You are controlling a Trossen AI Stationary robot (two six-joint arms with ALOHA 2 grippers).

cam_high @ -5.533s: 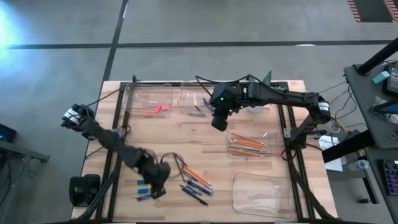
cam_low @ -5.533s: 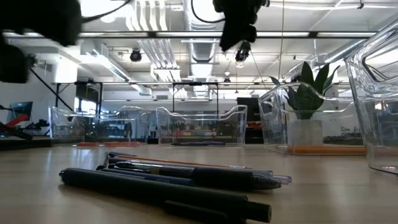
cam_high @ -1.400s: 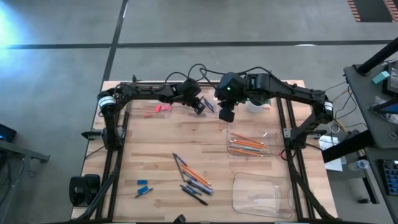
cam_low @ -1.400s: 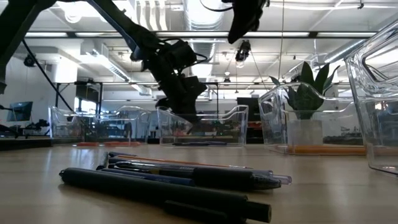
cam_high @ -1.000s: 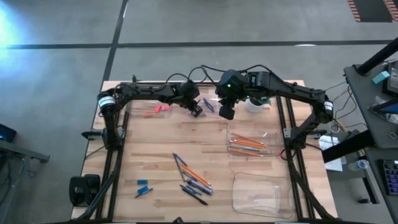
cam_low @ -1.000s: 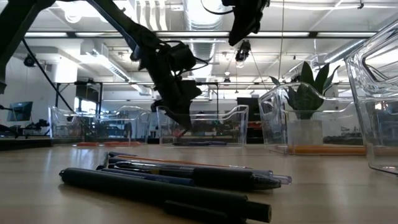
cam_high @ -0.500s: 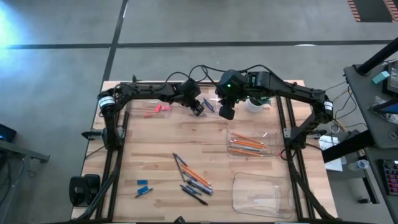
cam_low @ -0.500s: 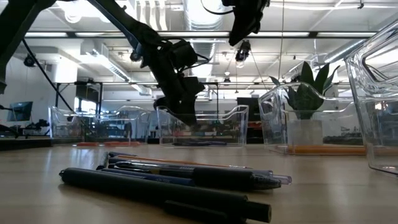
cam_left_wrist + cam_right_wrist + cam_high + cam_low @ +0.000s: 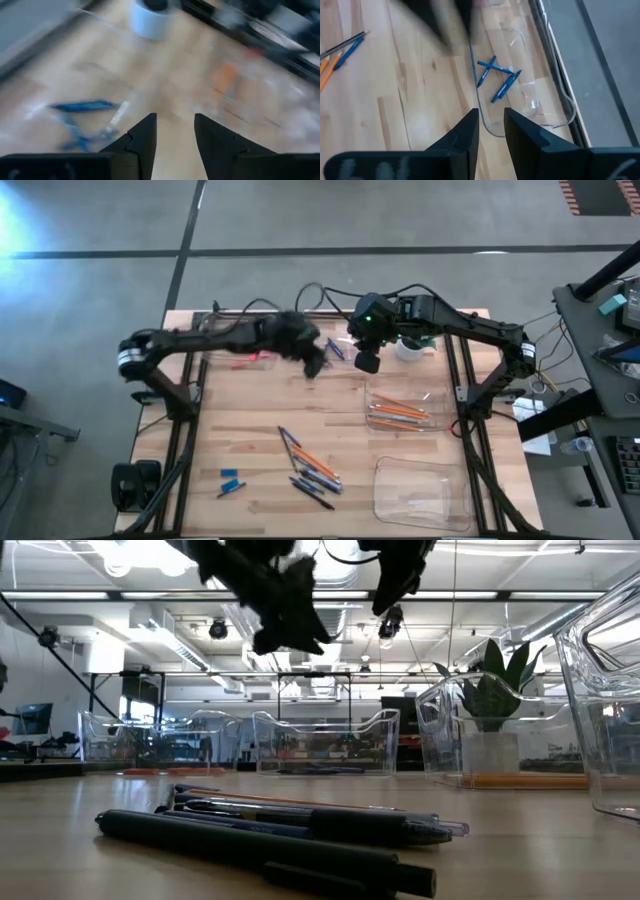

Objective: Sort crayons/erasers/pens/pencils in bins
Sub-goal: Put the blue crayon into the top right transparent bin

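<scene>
The left arm reaches from the table's [image 9: 240,415] left edge toward its far middle, forearm roughly level. Its left pincer [image 9: 312,362] hangs above the wood just beside the near wall of the far-middle bin [image 9: 300,332]. The left wrist view shows its fingers [image 9: 142,137] spread with nothing between them. The right arm stretches from the right edge along the far edge. The right pincer [image 9: 366,361] points down beside the same bin, its fingers [image 9: 465,135] a narrow gap apart and empty.

Three blue crayons [image 9: 497,77] lie in that far-middle bin, two crossed and one alongside, all slanted to the bin's walls. Pink erasers [image 9: 250,358] sit in the far-left bin [image 9: 215,340]. Orange pencils [image 9: 400,412] lie in the bin [image 9: 440,415] at the right edge, long axes roughly parallel to the table's near edge. The near-right bin [image 9: 420,492] stands beside the near right corner.

Near the middle of the near edge, a loose heap of pens [image 9: 312,486] and pencils [image 9: 312,458] lies on the wood, mostly slanting from far-left to near-right. Toward the near left corner lie two short blue pieces [image 9: 229,473] and a longer blue one [image 9: 231,489].
</scene>
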